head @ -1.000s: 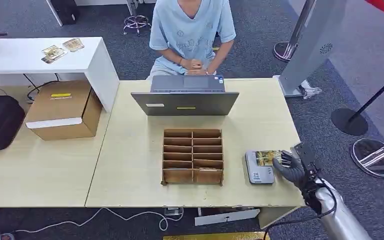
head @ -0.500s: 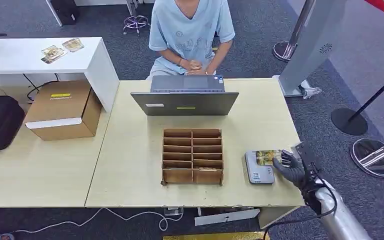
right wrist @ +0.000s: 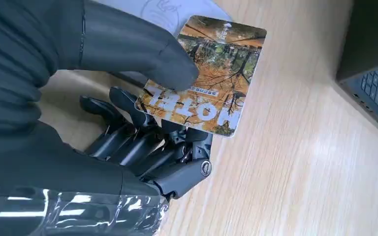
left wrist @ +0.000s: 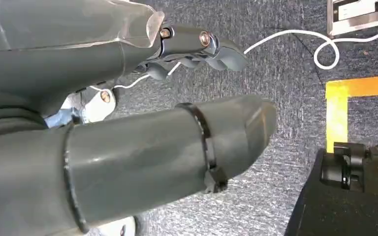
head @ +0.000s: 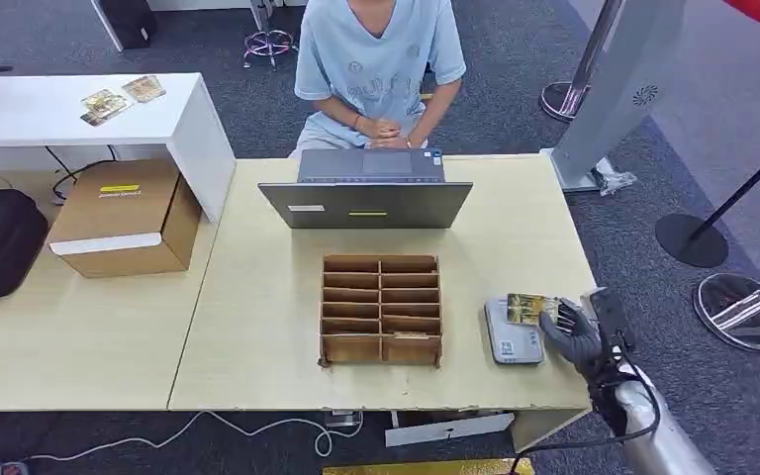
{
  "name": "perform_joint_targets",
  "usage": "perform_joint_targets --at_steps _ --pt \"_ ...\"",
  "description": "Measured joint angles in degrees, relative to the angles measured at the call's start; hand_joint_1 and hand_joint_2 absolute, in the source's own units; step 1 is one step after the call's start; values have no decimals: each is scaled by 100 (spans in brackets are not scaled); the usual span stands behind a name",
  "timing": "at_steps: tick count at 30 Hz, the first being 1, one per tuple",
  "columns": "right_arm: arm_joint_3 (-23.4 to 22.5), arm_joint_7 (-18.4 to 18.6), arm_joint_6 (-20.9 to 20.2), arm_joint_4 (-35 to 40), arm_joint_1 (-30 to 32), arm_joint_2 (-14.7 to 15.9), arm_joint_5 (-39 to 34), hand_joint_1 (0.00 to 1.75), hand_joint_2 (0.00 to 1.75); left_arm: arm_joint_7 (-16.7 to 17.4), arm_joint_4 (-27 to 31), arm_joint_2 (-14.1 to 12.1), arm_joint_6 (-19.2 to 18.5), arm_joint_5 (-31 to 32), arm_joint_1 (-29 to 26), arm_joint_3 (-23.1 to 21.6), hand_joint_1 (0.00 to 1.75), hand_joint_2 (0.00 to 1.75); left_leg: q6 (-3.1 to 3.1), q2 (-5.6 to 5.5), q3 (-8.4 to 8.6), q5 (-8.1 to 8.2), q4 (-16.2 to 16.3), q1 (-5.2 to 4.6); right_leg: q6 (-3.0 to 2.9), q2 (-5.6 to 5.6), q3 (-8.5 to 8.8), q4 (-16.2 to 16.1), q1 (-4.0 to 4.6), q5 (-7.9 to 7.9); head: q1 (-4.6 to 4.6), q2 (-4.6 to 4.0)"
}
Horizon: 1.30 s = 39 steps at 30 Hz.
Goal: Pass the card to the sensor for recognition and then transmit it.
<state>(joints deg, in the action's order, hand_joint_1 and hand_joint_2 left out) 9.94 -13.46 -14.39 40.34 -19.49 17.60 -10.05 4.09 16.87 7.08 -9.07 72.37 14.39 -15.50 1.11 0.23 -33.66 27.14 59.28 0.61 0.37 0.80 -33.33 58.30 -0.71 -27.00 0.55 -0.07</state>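
Note:
My right hand (head: 579,334) pinches a card (head: 531,309) with an autumn-tree picture, its thumb on top and fingers beneath. The card (right wrist: 208,76) hangs just above the far end of the grey card sensor (head: 513,333) near the table's right front corner. The right wrist view shows my right hand (right wrist: 103,98) up close with the thumb pressed on the card's printed face. My left hand (left wrist: 197,44) hangs over the carpeted floor with its fingers stretched out and nothing in them.
A cardboard slot organiser (head: 382,310) stands mid-table left of the sensor. A laptop (head: 367,195) sits at the far edge, and a person in a light blue shirt (head: 380,59) sits behind it. A cardboard box (head: 126,217) lies on the left table.
The right hand has lifted the card slightly off the sensor. Nothing else has moved.

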Motion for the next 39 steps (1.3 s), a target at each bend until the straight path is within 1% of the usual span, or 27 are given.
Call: perform_joint_targets --at_steps 4,7,13,23,34,36,37,38,39 --pt "0 -147 158 291 188 -55 -18 175 175 0 0 -2 53 -9 -31 24 0 0 0 -2 -6 0 0 0 0 2 -3 0 0 0 0 0" --pt "7 -241 197 481 295 -109 24 175 175 7 0 -2 81 -44 -40 50 0 0 0 -2 -12 0 0 -1 0 2 -10 2 0 0 0 0" --pt "74 -324 304 678 307 -179 122 175 175 83 0 0 133 -81 -74 87 0 0 0 -2 -15 0 -1 -1 0 1 -13 2 0 0 0 0" --pt "118 -346 586 940 315 -308 225 175 175 103 0 11 155 -122 -112 157 0 0 0 -2 -17 0 -1 -1 0 1 -18 2 0 -1 0 0" --pt "118 -352 610 960 321 -317 223 175 175 109 0 11 155 -140 -117 164 0 0 0 -2 -18 0 -1 -1 0 1 -18 2 0 -1 0 0" --pt "118 -415 752 1023 354 -341 218 175 175 148 0 13 173 -146 -120 190 0 0 0 -2 -18 0 -1 -1 0 1 -18 1 0 -1 0 0" --pt "111 -510 954 1085 379 -361 223 175 175 190 0 15 190 -157 -122 194 0 0 0 -2 -20 0 -1 -1 0 1 -20 2 0 -1 0 0" --pt "96 -662 1385 1200 392 -406 349 175 175 197 0 29 225 -166 -126 199 0 0 0 -2 -21 0 -1 -1 0 1 -21 2 0 -1 -2 0" --pt "92 -700 1516 1235 393 -420 409 175 175 197 0 37 236 -166 -126 201 0 0 0 -2 -22 0 -1 -1 0 1 -22 2 0 -1 0 0"
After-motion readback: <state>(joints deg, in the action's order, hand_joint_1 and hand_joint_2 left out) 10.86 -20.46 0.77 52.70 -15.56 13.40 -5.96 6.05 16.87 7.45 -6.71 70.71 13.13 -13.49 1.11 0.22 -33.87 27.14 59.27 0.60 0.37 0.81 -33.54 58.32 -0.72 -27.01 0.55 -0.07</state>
